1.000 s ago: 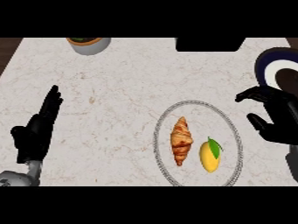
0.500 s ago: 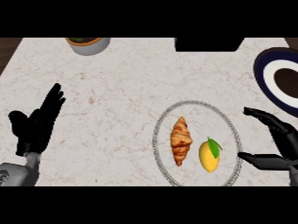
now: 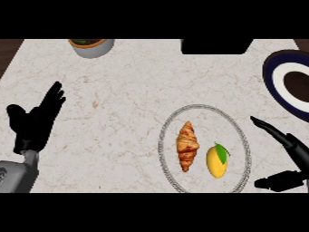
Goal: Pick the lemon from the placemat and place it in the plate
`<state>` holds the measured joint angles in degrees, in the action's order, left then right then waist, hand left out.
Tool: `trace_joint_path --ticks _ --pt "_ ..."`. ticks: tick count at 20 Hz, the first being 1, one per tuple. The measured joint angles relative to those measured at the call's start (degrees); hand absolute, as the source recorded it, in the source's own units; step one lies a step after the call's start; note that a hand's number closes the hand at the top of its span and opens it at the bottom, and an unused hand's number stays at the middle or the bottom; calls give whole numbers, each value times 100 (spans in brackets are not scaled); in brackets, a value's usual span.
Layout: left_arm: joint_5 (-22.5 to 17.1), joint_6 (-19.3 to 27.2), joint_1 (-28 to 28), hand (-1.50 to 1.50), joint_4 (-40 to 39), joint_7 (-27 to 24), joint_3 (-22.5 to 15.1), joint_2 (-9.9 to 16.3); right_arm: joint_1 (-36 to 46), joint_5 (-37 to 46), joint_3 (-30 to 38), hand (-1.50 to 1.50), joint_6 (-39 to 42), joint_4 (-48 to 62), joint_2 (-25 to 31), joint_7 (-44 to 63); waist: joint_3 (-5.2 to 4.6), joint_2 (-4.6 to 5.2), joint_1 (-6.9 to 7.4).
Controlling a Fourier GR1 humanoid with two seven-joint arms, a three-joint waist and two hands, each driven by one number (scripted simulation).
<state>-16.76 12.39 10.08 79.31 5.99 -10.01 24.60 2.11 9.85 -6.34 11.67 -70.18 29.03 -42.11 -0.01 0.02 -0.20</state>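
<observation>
lemon [image 3: 216, 163] uncovered, right hand [image 3: 294, 159] partly cropped

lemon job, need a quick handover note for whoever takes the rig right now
Right hand: open, fingers spread, just right of the placemat, holding nothing.
Left hand: open, resting at the left of the counter.
Lemon: on the round placemat, beside a croissant, untouched.
Plate: dark blue and white, at the right edge of the counter.
Done: nothing placed.
Left: grasp the lemon, carry it to the plate, release.

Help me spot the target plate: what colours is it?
Dark blue rim, white ring, dark brown centre; the plate shows in the head view.
</observation>
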Motion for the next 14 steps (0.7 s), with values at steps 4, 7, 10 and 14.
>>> trace_joint_path --ticks 4,7,10,14 --pt "87 -102 -64 0 39 41 92 -68 -77 326 -126 -150 62 -489 63 516 -1 -6 3" --pt "158 -124 -103 0 44 40 127 -131 -113 568 -299 -150 193 -886 108 1068 -3 -9 4" --pt "201 -170 12 0 -117 10 201 -227 5 878 -466 -150 289 -1035 100 1517 -2 -4 8" --pt "238 -313 -60 0 -110 -41 322 -206 1 1374 -637 -150 266 -1322 110 2000 -2 -6 14"
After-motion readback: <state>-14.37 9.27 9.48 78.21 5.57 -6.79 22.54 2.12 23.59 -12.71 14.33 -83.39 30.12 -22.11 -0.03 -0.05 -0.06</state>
